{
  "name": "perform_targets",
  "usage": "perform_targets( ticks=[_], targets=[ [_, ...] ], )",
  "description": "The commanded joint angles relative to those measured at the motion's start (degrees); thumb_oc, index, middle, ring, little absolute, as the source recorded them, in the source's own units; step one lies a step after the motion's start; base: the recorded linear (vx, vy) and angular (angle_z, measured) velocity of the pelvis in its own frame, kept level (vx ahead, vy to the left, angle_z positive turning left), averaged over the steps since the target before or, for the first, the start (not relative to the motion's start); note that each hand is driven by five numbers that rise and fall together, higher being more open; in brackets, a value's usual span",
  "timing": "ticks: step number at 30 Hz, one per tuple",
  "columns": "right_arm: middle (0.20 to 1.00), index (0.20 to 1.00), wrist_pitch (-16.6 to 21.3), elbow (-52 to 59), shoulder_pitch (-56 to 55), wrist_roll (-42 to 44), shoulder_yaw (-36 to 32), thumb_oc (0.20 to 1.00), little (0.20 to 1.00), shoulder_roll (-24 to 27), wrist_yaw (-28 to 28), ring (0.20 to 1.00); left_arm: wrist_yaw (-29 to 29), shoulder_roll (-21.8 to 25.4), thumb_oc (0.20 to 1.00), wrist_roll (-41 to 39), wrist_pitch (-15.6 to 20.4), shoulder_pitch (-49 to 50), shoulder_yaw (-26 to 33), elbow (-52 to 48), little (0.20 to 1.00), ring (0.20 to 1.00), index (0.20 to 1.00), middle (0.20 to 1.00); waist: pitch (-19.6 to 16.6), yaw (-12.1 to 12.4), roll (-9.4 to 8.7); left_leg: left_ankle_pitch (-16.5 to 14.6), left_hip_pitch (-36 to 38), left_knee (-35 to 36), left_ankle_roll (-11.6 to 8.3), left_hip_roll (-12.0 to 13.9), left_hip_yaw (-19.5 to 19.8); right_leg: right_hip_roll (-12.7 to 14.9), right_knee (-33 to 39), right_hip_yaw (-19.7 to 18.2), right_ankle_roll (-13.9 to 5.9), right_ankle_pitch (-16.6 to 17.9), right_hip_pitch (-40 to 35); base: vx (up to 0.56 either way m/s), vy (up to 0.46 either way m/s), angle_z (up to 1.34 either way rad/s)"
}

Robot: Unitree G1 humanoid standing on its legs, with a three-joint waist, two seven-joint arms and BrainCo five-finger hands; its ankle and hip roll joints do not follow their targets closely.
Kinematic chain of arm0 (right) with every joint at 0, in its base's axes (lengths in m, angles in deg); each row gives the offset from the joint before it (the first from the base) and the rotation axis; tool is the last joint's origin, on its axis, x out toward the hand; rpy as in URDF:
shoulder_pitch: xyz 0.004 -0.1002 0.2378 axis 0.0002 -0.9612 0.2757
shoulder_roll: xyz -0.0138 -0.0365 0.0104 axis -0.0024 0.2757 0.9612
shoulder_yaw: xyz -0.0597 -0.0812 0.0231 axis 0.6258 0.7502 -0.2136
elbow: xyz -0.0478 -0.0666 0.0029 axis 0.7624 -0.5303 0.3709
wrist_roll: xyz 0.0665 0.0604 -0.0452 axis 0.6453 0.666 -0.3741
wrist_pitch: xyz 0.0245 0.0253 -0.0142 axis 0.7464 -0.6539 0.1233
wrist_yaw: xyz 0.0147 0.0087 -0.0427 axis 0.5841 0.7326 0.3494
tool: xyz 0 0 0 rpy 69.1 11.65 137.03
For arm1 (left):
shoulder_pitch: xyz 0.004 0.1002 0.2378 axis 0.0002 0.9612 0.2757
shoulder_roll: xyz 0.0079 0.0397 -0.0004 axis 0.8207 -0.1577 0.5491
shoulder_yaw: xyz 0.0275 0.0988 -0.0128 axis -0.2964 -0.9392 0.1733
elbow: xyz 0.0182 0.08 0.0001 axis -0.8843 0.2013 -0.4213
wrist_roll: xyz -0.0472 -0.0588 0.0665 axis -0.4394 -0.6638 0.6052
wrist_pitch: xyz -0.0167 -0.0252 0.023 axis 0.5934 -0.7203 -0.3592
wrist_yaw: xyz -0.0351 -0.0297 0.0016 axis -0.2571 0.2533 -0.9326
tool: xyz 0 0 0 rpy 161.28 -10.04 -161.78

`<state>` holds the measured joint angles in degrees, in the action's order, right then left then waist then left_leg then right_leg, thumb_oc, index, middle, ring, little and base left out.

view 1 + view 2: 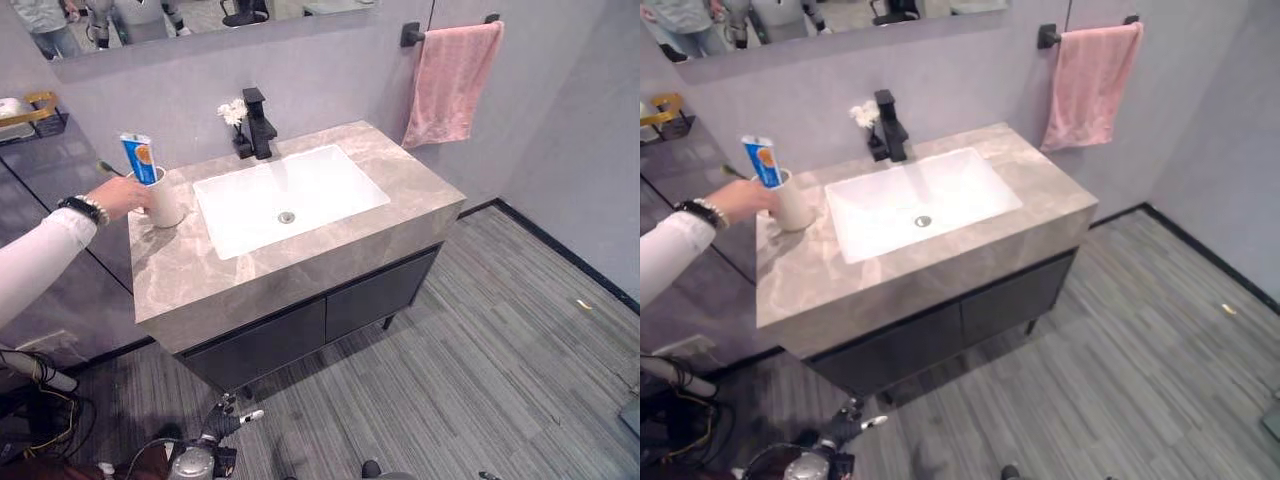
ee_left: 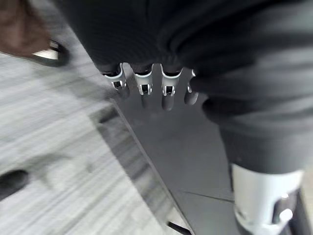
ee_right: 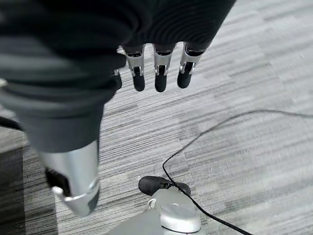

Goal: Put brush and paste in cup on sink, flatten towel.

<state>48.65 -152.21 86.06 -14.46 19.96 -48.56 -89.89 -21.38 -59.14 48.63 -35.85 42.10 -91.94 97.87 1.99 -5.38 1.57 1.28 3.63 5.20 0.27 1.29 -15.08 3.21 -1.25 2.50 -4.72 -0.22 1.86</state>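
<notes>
A white cup (image 1: 166,204) stands on the grey marble counter (image 1: 300,270), left of the white sink basin (image 1: 240,225). A blue and white paste tube (image 1: 140,158) stands upright in the cup. Beside the tube a dark brush end (image 1: 108,168) pokes out to the left. A person's hand (image 1: 120,197), in a white sleeve, touches the cup from the left. The pink towel (image 1: 452,85) hangs bunched on a black wall bar at the right. My left hand (image 2: 145,83) hangs low by the dark cabinet front (image 2: 186,147), fingers straight and holding nothing. My right hand (image 3: 160,73) hangs open over the floor.
A black faucet (image 1: 258,125) and small white flowers (image 1: 233,112) stand behind the basin. A wall shelf (image 1: 30,115) sticks out at the far left, and a mirror (image 1: 200,20) hangs above the counter. Grey striped floor (image 1: 500,360) stretches in front of and right of the vanity.
</notes>
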Motion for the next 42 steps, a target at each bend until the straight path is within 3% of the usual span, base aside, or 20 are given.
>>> perform_targets(
  ticks=[1,9,22,28,29,31,33,37,42],
  targets=[
    [1.0,1.0,0.47,-3.17,1.47,2.43,-0.52,1.0,1.0,-0.17,-0.51,1.0,-1.11,1.63,1.0,0.3,2.44,0.04,-1.68,-2.81,1.0,1.0,1.0,1.0,-1.12,-0.21,-1.47,-2.31,-2.17,-2.34,0.97,-3.26,0.96,0.58,0.65,2.13,-2.82,4.06,1.91,0.0,0.087,-0.16],
    [1.0,1.0,0.64,-2.44,1.49,3.33,-0.33,1.0,1.0,-1.29,-0.27,1.0,-1.65,2.97,1.0,1.85,2.33,-0.44,-2.46,-3.36,1.0,1.0,1.0,1.0,-0.38,-0.44,-1.62,-3.2,-1.82,-2.67,1.94,-3.83,1.26,1.52,-3.11,2.71,-3.45,3.33,2.99,0.0,0.069,-0.03],
    [1.0,1.0,-0.14,-1.79,6.73,-1.57,4.63,1.0,1.0,-2.11,0.18,1.0,-2.42,6.44,1.0,6.3,1.28,3.87,0.06,-10.25,1.0,1.0,1.0,1.0,-0.15,4.36,-3.26,-4.75,-1.05,-4.89,4.03,-5.92,7.67,4.23,-13.37,9.37,-3.28,1.5,2.97,0.03,0.067,0.25],
    [1.0,1.0,0.46,1.04,9.28,-0.35,5.93,1.0,1.0,-2.03,-0.32,1.0,-2.72,6.66,1.0,5.37,1.27,5.9,1.04,-10.09,1.0,1.0,1.0,1.0,0.67,5.25,-3.16,-5.07,-0.53,-5.75,4.62,-6.5,11.37,3.22,-19.1,9.2,-2.83,1.9,4.94,0.04,0.048,0.44],
    [1.0,1.0,0.84,1.74,9.42,0.1,6.21,1.0,1.0,-1.89,-0.32,1.0,-2.56,6.61,1.0,5.24,1.49,5.74,1.02,-9.59,1.0,1.0,1.0,1.0,0.68,5.29,-3.18,-5.05,-0.47,-5.81,4.45,-6.62,12.15,2.23,-17.89,8.52,-2.26,1.07,5.57,0.08,0.013,0.45],
    [1.0,1.0,0.9,2.28,10.17,0.15,6.9,1.0,1.0,-1.68,-0.4,1.0,-2.29,6.43,1.0,4.83,1.81,5.34,1.09,-8.67,1.0,1.0,1.0,1.0,0.78,5.7,-3.0,-5.26,-0.29,-5.65,4.06,-6.57,12.99,2.92,-14.38,9.93,-1.71,1.18,6.24,0.09,-0.032,0.48],
    [1.0,1.0,0.94,2.63,11.0,-0.23,7.3,1.0,1.0,-1.5,-0.35,1.0,-1.96,6.32,1.0,3.94,2.18,4.83,1.16,-8.14,1.0,1.0,1.0,1.0,1.46,5.71,-2.68,-5.7,0.16,-5.73,3.63,-6.33,13.56,5.11,-10.51,10.91,-2.32,3.92,9.46,0.13,-0.058,0.29],
    [1.0,1.0,0.53,3.16,11.68,-4.16,9.51,1.0,1.0,-0.94,-0.64,1.0,-1.31,6.19,1.0,3.18,2.7,4.51,1.03,-8.62,1.0,1.0,1.0,1.0,3.25,4.93,-3.01,-7.62,2.81,-5.89,2.64,-6.24,15.21,7.31,-4.21,8.75,-4.66,10.56,12.0,0.19,-0.072,0.28],
    [1.0,1.0,0.0,0.85,10.44,-4.5,8.57,1.0,1.0,-1.01,-0.32,1.0,-0.85,5.61,1.0,2.78,3.07,3.43,0.76,-7.38,1.0,1.0,1.0,1.0,2.63,4.66,-4.02,-10.53,5.73,-5.82,1.78,-6.11,16.95,6.46,-1.88,7.85,-5.0,11.5,10.84,0.23,-0.112,0.33]
  ],
)
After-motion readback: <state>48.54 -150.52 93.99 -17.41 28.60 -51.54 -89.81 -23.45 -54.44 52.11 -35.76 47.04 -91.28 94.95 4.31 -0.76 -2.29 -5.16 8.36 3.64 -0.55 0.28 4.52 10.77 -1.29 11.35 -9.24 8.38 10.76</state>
